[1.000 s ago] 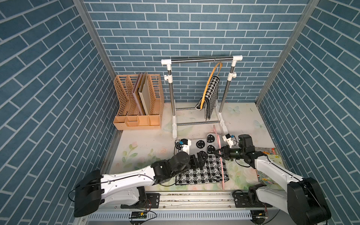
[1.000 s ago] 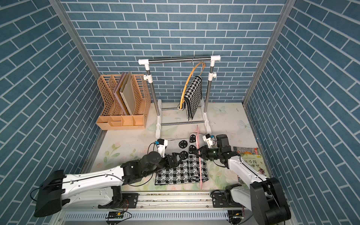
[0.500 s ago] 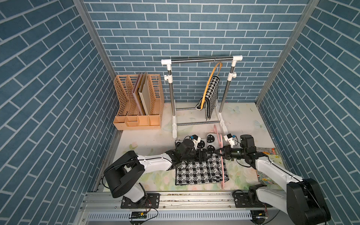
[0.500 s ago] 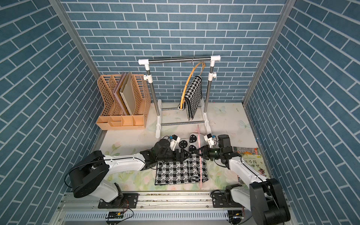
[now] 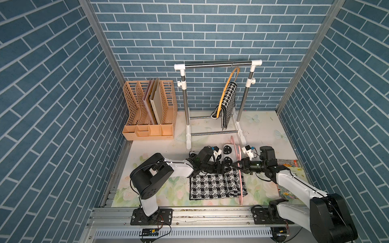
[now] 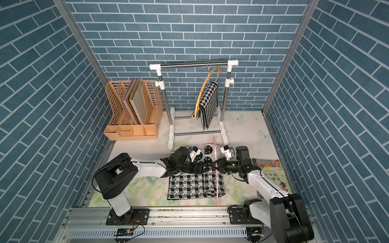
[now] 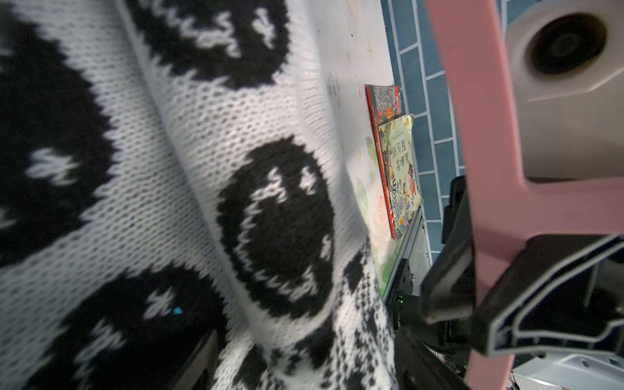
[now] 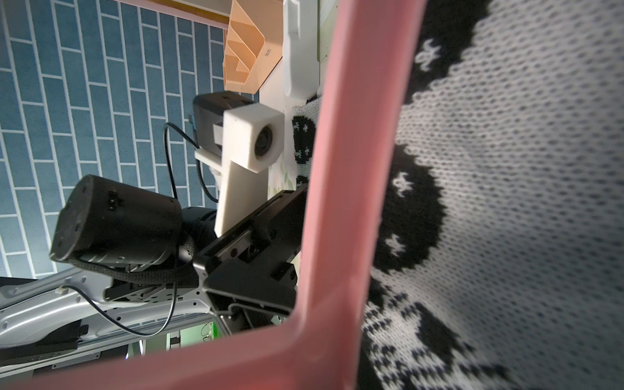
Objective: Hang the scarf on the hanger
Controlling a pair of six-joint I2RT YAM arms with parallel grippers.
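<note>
The black-and-white knitted scarf (image 5: 212, 185) lies folded on the floral table mat (image 5: 164, 190), long axis running near to far, checks nearest, black circles beyond. The right gripper (image 5: 239, 166) clamps the upright pink plastic hanger (image 5: 240, 181) crossing it; the left gripper (image 5: 223, 167) hovers at the scarf's middle, its grip unclear.

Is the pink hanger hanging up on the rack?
No, the pink hanger is down at the checked scarf, not on the rack.

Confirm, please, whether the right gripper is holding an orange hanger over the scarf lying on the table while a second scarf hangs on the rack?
Not quite: the hanger in the right gripper is pink, not orange, as the right wrist view shows. It is over the scarf on the table, and a second scarf hangs on the rack.
</note>
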